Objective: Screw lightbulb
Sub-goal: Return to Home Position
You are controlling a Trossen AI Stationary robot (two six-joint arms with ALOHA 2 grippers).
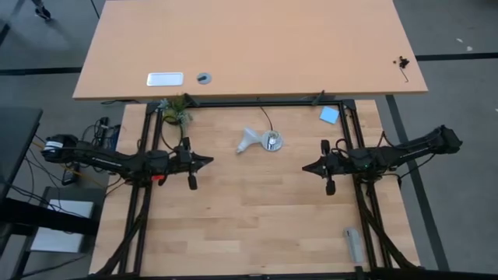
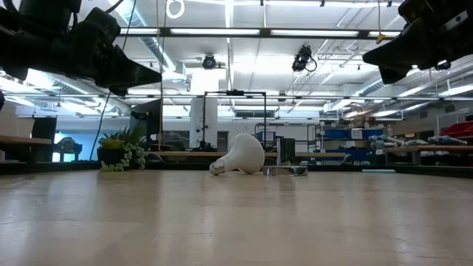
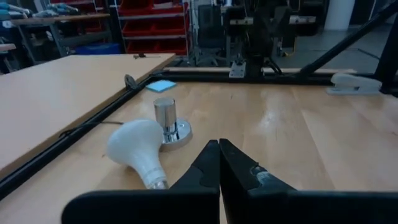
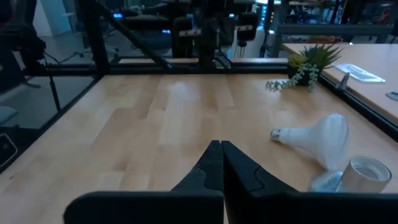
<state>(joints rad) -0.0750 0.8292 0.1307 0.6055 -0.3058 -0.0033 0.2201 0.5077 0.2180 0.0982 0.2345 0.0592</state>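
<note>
**High view.** Left gripper (image 1: 207, 161): left of table centre, fingers together, holding nothing. Right gripper (image 1: 306, 166): right of centre, likewise closed and empty, facing the left one. The lightbulb (image 1: 249, 141): lying on its side at far centre of the wooden table (image 1: 233, 225), just beside the silver socket (image 1: 272, 141), base pointing left, away from it. Both grippers well apart from it.

**Low view.** The lightbulb (image 2: 240, 156) rests on the table, its globe towards the socket (image 2: 284, 170). Left gripper (image 2: 144, 75) and right gripper (image 2: 377, 55) hang high above the surface.

**Left wrist view.** Gripper (image 3: 219, 163) pressed shut. The lightbulb (image 3: 137, 149) tipped over against the socket (image 3: 166, 121); not seated.

**Right wrist view.** Gripper (image 4: 221, 163) pressed shut. The lightbulb (image 4: 314, 140) flat, beside the socket (image 4: 364, 174); plant (image 4: 305, 68) beyond.

**Step, as judged.** Arms at a parked, rest posture; bulb unscrewed. Screwing would next call for one gripper to part its fingers, reach to far centre, take the globe, stand it base-down over the socket and turn.
</note>
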